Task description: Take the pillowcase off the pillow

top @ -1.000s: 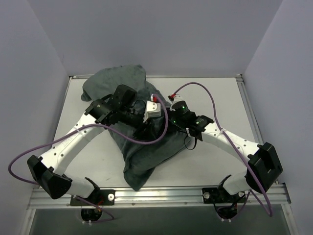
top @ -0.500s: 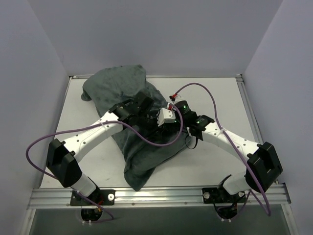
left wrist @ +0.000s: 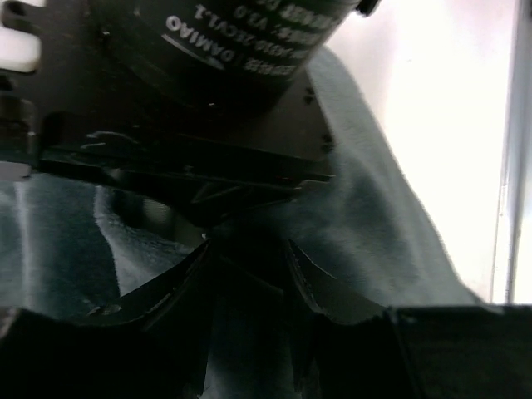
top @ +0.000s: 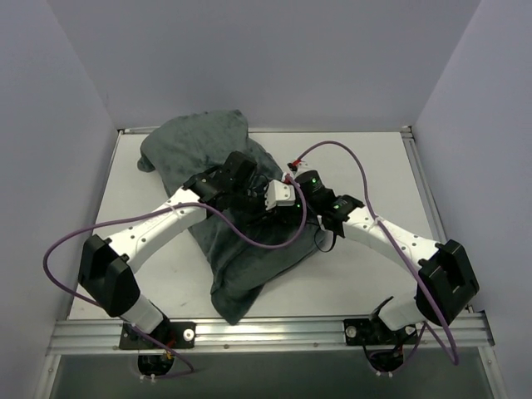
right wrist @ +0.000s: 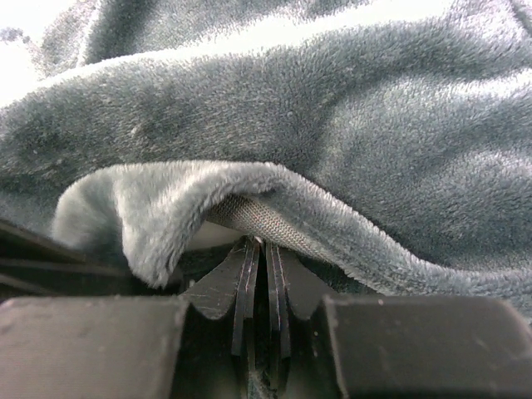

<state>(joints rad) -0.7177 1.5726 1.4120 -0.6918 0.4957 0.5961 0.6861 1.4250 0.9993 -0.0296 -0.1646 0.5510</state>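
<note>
Top view: white table [top: 374, 158], walled on three sides, arm bases at 6 o'clock

The pillowcase [top: 249, 266], grey plush face outward, lies as one plump heap. It runs from 11 o'clock at the far edge, across the table centre, down to a rumpled corner near the front rail at 6 o'clock. No striped face shows in any view. Bare table lies at 3 o'clock and at 9 o'clock of the heap.

Left arm [top: 158, 229] reaches from 7 o'clock toward the centre, its wrist over the heap. Right arm [top: 391, 241] reaches in from 5 o'clock. The two wrists meet just beside each other at the centre, on the heap's 3 o'clock flank.

Left gripper [left wrist: 247, 253]: jaws stand part-way apart, grey cloth bunched and creased between them. Cannot tell whether the cloth is clamped or only lying in the gap. A black housing with white lettering [left wrist: 224, 50] sits close at 12 o'clock of the jaws.

Right gripper [right wrist: 259, 245]: jaws closed to a thin slit. A rolled hem of the pillowcase arches over the tips at 12 o'clock, its woven underside showing. Cannot tell whether a layer is caught in the slit.

Purple cables [top: 66, 245] loop off both arms
</note>
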